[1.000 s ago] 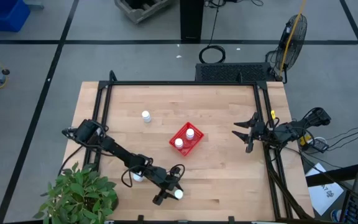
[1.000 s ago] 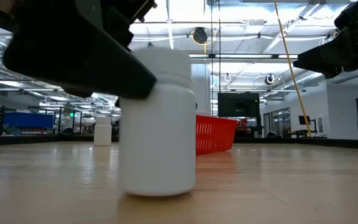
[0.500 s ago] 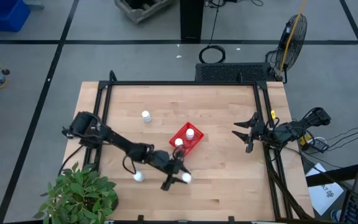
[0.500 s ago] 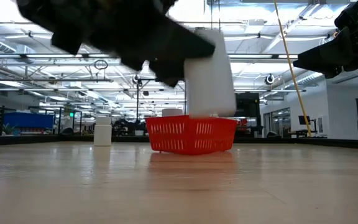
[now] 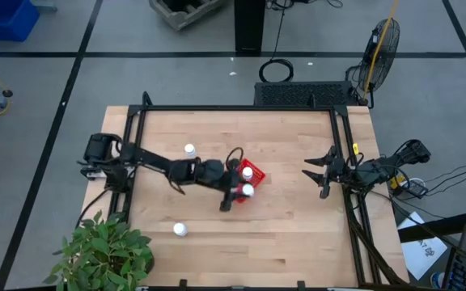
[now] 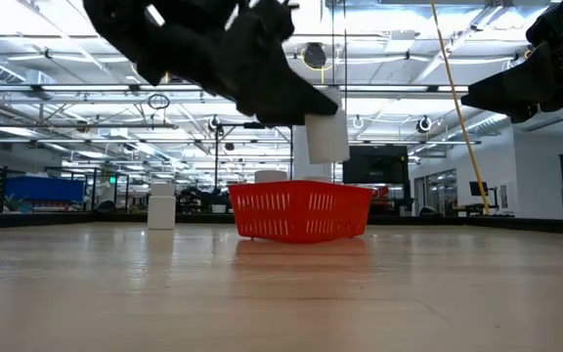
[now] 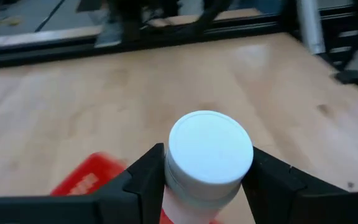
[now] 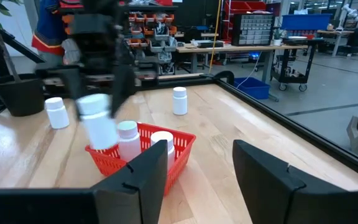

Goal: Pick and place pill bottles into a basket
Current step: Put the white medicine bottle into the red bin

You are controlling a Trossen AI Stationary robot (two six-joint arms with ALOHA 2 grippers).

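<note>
My left gripper (image 5: pixel 239 192) is shut on a white pill bottle (image 6: pixel 325 137) over the red mesh basket (image 6: pixel 301 210); the basket also shows in the high view (image 5: pixel 238 171). Two more bottles (image 8: pixel 128 140) (image 8: pixel 162 146) stand in the basket. One bottle (image 5: pixel 189 150) stands on the table far-left of the basket, another (image 5: pixel 180 229) near the front edge. My right gripper (image 5: pixel 318 174) is open and empty at the table's right side. My left gripper pinches the bottle between its two fingers (image 7: pixel 143 180), on opposite sides of the body just under the cap (image 7: pixel 179 186). The fingers slant down from the table's left. The bottle stands upright, lifted clear, above the basket's near side.
A potted plant (image 5: pixel 103 255) stands at the table's near left corner. A black frame rail (image 5: pixel 241 109) runs along the far edge and the sides. Bare wood lies in front of and to the right of the basket.
My left gripper, shut on the bottle, has lifted it off the table near the front edge. It has carried it up and toward the far edge to above the basket. The bottle has stayed upright. The right arm has kept still.
</note>
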